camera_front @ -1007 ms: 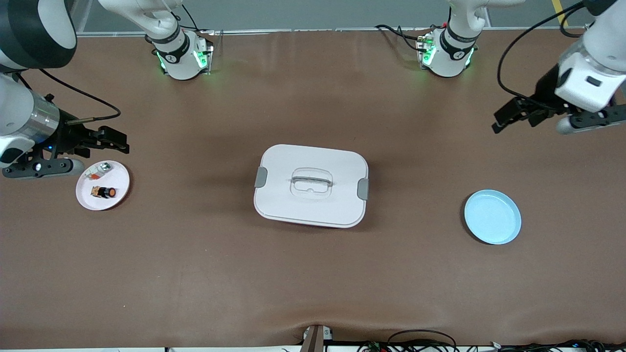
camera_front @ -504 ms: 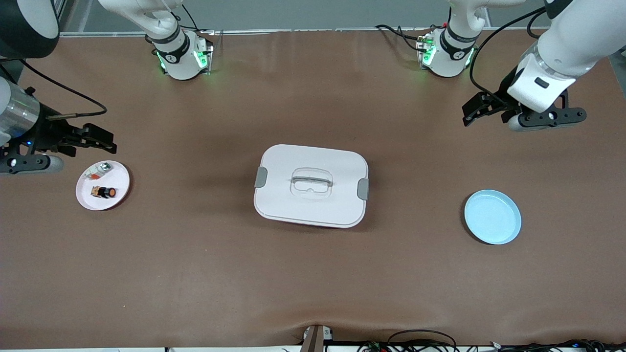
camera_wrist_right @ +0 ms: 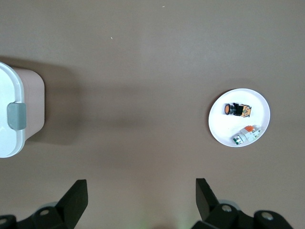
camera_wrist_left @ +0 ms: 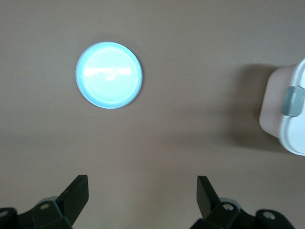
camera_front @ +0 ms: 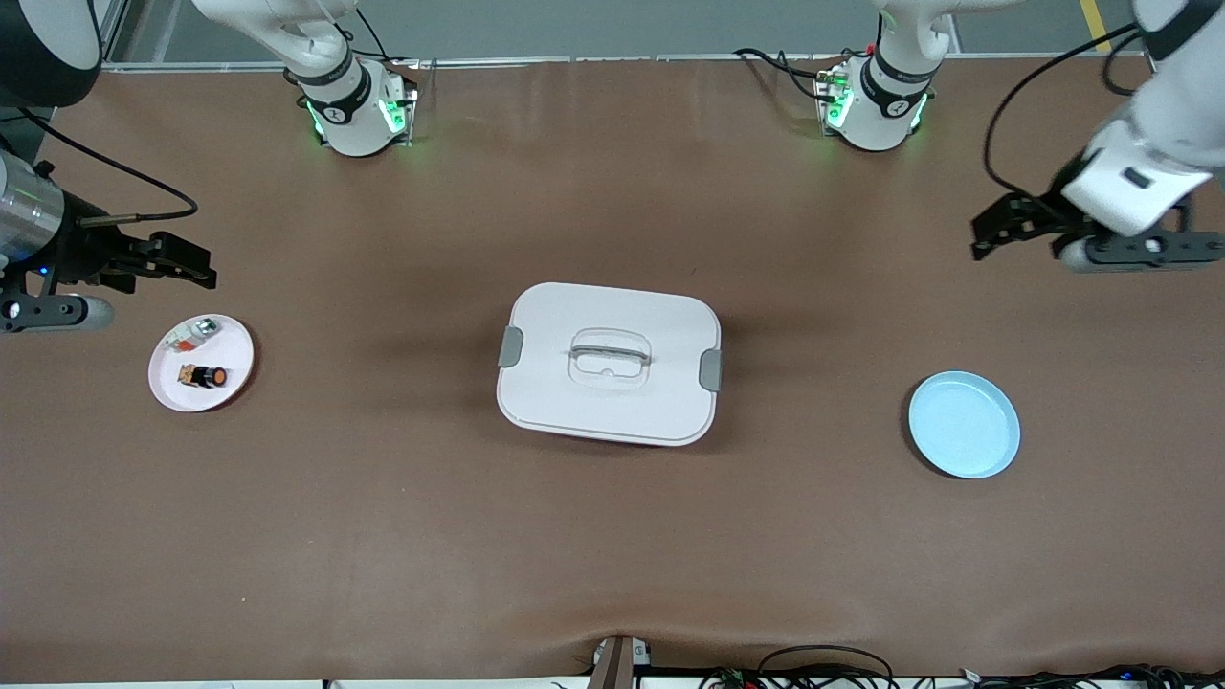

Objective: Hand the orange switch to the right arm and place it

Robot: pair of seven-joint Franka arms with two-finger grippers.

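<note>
The orange switch (camera_front: 205, 376) lay on its side on the small white plate (camera_front: 234, 378), just beside a silvery-clear part (camera_front: 191, 334), below and slightly toward the front camera from the right gripper (camera_front: 182, 266), which hung empty with fingers spread wide. The left gripper (camera_front: 1000, 230) hovered, equally wide and empty, over bare table at its own end, near the blue plate (camera_front: 964, 425). The switch looked light, rigid and prone to roll or skid, so pinching across its black body rather than the rounded orange cap seemed safest.
</note>
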